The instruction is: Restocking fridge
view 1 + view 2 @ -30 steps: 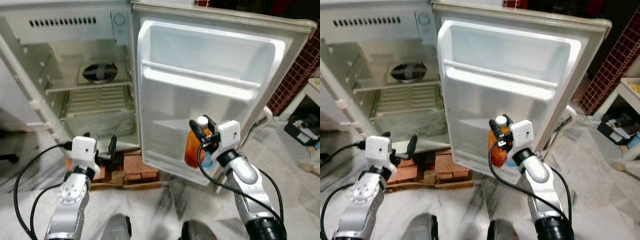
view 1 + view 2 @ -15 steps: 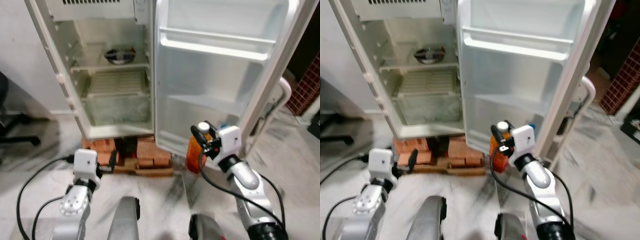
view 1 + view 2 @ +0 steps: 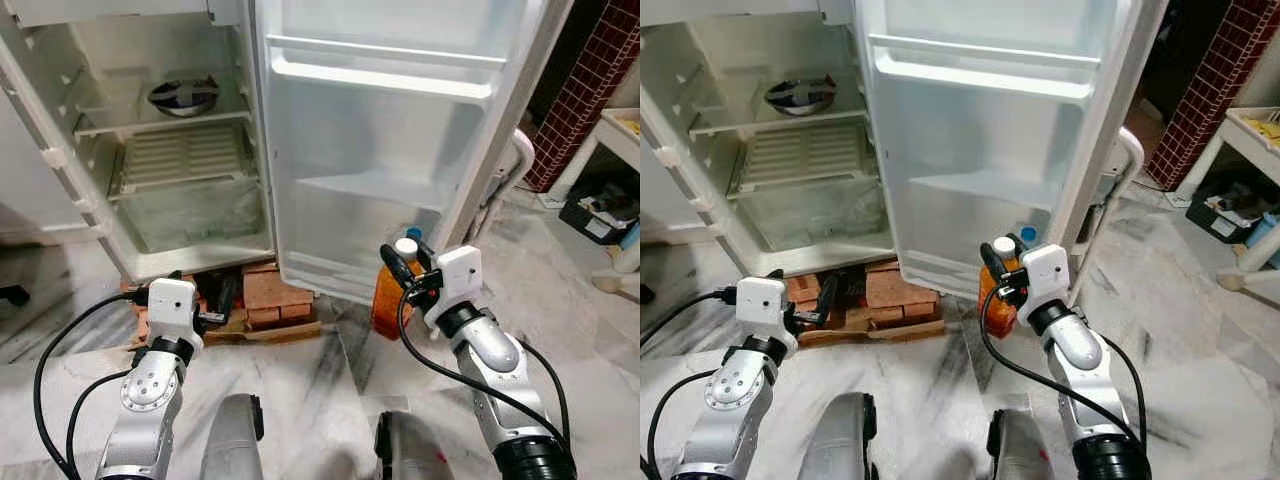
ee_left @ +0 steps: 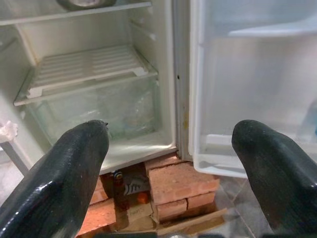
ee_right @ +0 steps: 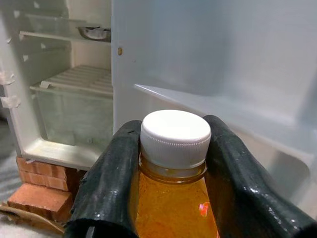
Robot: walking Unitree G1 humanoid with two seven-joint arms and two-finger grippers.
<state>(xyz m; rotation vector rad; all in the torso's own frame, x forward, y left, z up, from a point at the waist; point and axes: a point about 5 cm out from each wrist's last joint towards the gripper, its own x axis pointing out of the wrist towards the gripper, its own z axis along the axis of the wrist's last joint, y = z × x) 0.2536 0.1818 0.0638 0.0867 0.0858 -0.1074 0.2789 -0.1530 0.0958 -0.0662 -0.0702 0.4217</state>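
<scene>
An orange juice bottle (image 3: pixel 385 295) with a white cap (image 5: pixel 175 137) is held upright in my right gripper (image 3: pixel 403 262), shut on its neck, in front of the open fridge door (image 3: pixel 390 150) near its lowest door shelf. A blue cap (image 3: pixel 1028 235) peeks out of that shelf behind the bottle. The fridge (image 3: pixel 170 150) stands open, with a metal bowl (image 3: pixel 183 96) on its upper shelf. My left gripper (image 3: pixel 200 300) hangs open and empty low at the left, facing the bricks (image 4: pixel 181 183) under the fridge.
The fridge rests on red bricks (image 3: pixel 265 295) and a wooden board. A brick wall (image 3: pixel 585 90) and a white table (image 3: pixel 625 130) with a dark box (image 3: pixel 595 215) under it stand at the right. Marble floor (image 3: pixel 330 390) spreads in front.
The camera has shifted, so the fridge sits more to the left in view. The right gripper still holds the bottle by the door; the left gripper stays open.
</scene>
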